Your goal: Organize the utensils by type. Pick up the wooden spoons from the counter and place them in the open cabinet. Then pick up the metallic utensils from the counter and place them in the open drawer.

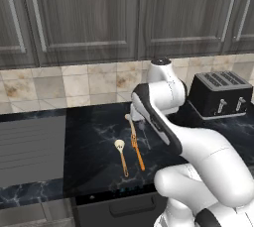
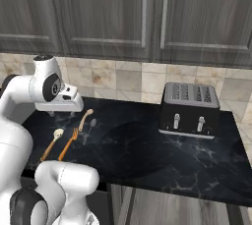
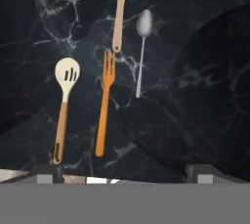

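Note:
Several utensils lie on the dark marble counter (image 3: 195, 71). A slotted wooden spoon (image 3: 63, 115) (image 1: 121, 156) (image 2: 51, 143) is on the left. Beside it is an orange fork (image 3: 104, 105) (image 1: 137, 154) (image 2: 69, 144). A plain wooden spoon (image 3: 120, 8) (image 1: 131, 124) (image 2: 86, 118) lies farther back. A metal spoon (image 3: 141, 52) (image 2: 90, 129) lies to its right. My gripper (image 3: 124, 174) (image 2: 62, 113) hangs open above the counter, just short of the handle ends, with nothing between its fingers. The open cabinet and open drawer are out of view.
A black toaster (image 1: 221, 94) (image 2: 189, 110) stands on the counter to the right. Closed dark wall cabinets (image 1: 89, 18) hang above the tiled backsplash. A grey ribbed panel (image 1: 30, 151) lies left of the utensils. A dark front with a handle (image 1: 119, 206) sits under the counter edge.

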Robot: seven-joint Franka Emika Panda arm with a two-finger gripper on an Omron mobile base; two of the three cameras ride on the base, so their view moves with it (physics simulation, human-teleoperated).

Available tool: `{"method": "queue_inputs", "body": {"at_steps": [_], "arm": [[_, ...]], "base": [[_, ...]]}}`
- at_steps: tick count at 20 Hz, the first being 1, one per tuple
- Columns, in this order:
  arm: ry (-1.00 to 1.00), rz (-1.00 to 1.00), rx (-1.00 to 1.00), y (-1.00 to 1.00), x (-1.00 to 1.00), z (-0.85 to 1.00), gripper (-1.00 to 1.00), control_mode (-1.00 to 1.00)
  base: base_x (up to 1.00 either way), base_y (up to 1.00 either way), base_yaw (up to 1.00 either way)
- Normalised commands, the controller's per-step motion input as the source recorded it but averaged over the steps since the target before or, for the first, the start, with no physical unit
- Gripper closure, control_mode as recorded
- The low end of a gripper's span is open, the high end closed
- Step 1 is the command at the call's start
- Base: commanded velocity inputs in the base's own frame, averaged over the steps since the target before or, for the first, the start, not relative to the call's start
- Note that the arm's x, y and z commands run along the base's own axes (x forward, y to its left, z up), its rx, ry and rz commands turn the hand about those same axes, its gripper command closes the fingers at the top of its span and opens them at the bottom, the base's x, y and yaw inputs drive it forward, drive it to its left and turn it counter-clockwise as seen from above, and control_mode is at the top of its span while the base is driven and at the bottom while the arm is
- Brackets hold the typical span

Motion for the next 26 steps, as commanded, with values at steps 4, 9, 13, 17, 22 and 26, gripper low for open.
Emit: {"method": "queue_inputs", "body": {"at_steps": [4,9,13,17,22,26], "arm": [[0.06,0.0,-0.07,0.43,0.42,-0.37,-1.0,-1.0],[0.03,0.03,-0.01,0.19,0.62,-0.26,-1.0,-1.0],[0.02,0.0,0.0,0.09,0.52,-0.37,-1.0,-1.0],[0.0,0.0,0.0,0.01,0.39,-0.39,-1.0,-1.0],[0.0,0.0,0.0,0.0,0.34,-0.38,-1.0,-1.0],[0.0,-0.04,0.0,0.0,0.35,-0.31,-1.0,-1.0]], "base": [[0.0,0.0,0.0],[0.0,0.0,0.0],[0.0,0.0,0.0],[0.0,0.0,0.0],[0.0,0.0,0.0],[0.0,0.0,0.0]]}}
